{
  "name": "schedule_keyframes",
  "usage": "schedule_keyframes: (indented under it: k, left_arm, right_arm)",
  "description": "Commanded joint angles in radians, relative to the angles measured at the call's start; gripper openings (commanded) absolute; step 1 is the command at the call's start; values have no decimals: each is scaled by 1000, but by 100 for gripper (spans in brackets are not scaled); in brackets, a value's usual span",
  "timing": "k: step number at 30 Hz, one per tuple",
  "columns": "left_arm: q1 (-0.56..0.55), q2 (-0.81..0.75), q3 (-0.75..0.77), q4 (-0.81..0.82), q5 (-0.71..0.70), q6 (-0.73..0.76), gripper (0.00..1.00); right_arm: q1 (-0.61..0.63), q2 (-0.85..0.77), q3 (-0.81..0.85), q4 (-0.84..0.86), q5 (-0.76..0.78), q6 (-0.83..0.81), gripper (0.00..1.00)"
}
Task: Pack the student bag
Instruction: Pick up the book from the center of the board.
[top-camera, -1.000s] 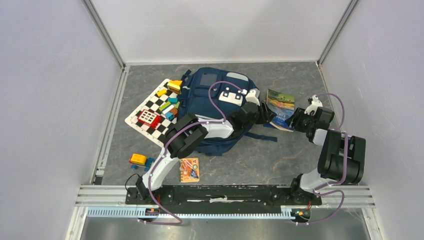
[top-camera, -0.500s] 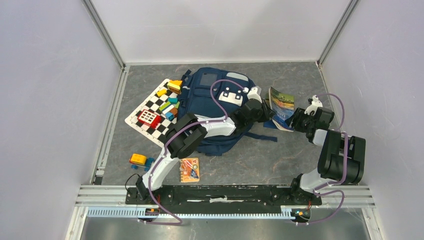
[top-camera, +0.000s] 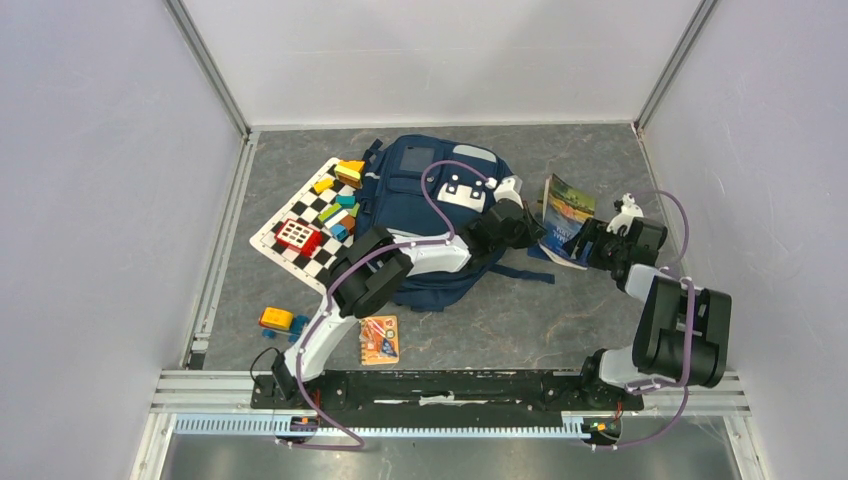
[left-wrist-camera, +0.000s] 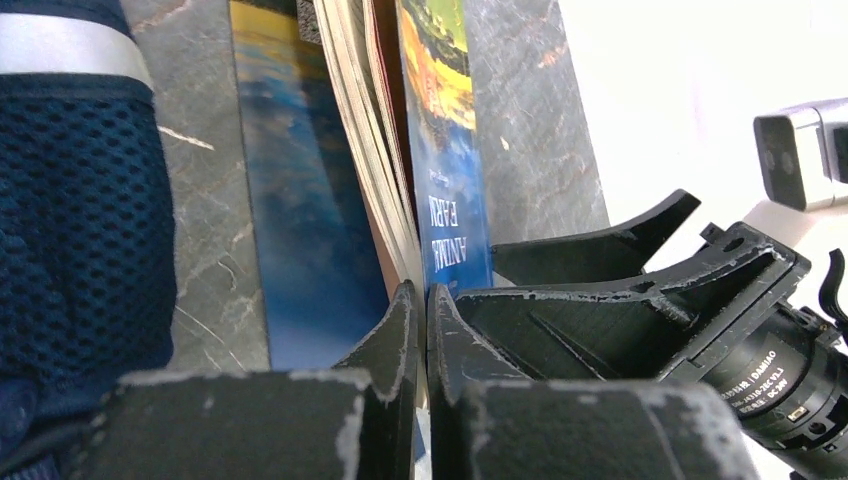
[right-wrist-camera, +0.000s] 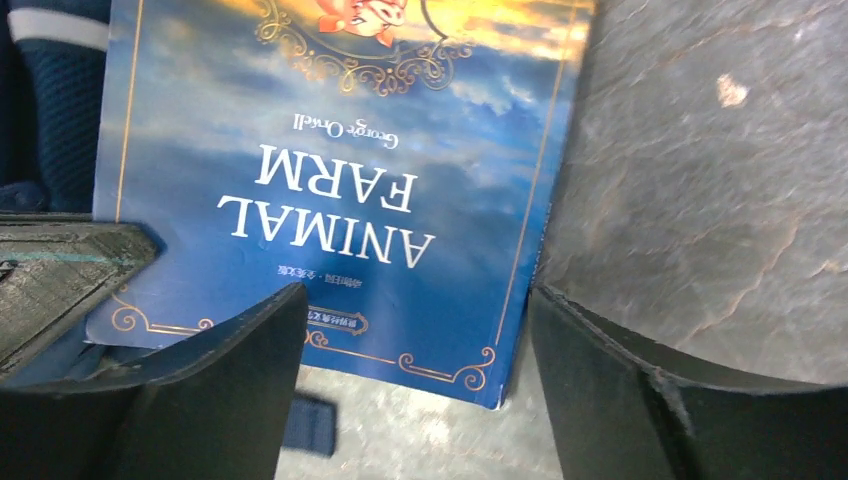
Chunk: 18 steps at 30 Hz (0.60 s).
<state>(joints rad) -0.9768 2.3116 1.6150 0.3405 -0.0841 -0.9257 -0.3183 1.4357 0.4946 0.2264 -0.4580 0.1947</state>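
**Book pinched beside the bag, right jaws spread at its corner**

The table (top-camera: 560, 310) carries everything. The bag (top-camera: 415, 215) lies flat on it, front pockets up, just behind my left jaws, with its mesh side next to them. I cannot see from here whether any zip is open. The chequered board (top-camera: 268, 240) with its blocks sits beyond the bag, well apart from both sets of jaws.

The book (top-camera: 563, 217), a paperback Animal Farm, lies between the two grippers. My left gripper (left-wrist-camera: 425, 330) is closed on the book's near edge, with the cover and pages running down into the narrow gap. I take that hold as tipping the book off the table. My right gripper (right-wrist-camera: 415, 300) is wide open, one finger on each side of the cover's lower corner and gripping nothing. It looks placed to take a fuller hold before the book goes towards the bag.
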Motion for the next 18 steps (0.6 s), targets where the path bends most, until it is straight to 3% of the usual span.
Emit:
schedule_keyframes:
  k: [1, 5, 11, 15, 18]
  left_arm:
    - [-31, -184, 5, 59, 76, 97, 2]
    - [-34, -333, 13, -14, 50, 235, 2]
    - [-33, -534, -58, -57, 45, 313, 2]
    - [-33, -668, -146, -63, 22, 313, 2]
    - [-33, -766, -227, -82, -40, 340, 2]
  right_arm:
    - [11, -126, 18, -194, -31, -8, 89]
    - [-33, -315, 59, -286, -66, 13, 98]
    - [-54, -508, 162, -353, -144, 86, 98]
    - [-57, -568, 175, -314, -237, 206, 98]
    - [-56, -653, 95, -191, -312, 362, 98]
